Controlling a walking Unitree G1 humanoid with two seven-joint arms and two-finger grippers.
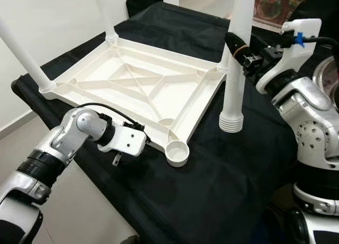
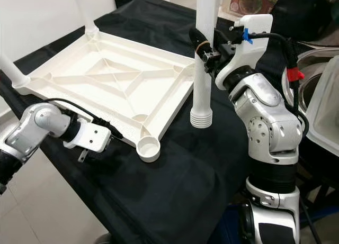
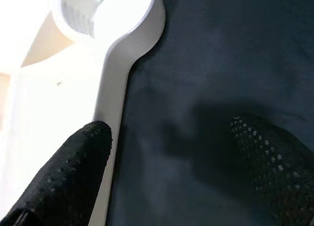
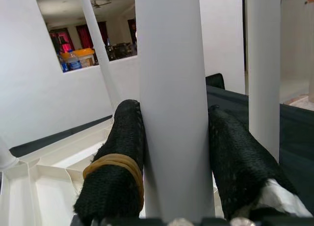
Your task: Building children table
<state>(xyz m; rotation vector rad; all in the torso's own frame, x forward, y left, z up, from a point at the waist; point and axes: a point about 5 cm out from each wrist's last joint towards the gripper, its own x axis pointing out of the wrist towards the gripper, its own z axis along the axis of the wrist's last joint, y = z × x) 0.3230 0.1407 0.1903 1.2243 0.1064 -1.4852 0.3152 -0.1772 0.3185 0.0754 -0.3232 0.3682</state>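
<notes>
- The white tabletop [image 1: 137,85] lies upside down, center-left of frame, on the black-draped desk [image 1: 222,186].
- Right hand [image 4: 171,152] is clamped on 1 upright white leg [image 1: 235,69], right of center.
- Left hand [image 3: 171,162], fingers apart, straddles the tabletop's near rim.

- Tabletop [image 1: 132,80]: white plastic.
- Leg [image 1: 235,64]: white.
- Cloth [image 1: 222,180] under tabletop: black.
- Left fingers [image 3: 73,182]: black, dotted.
- Band [image 4: 114,163] on right finger: tan.

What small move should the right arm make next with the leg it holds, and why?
Probably carry the table leg toward the empty corner socket of the upturned tabletop. The right gripper clamps the leg upright, its threaded end held above the black cloth beside the top, while the left gripper straddles that edge.
</notes>
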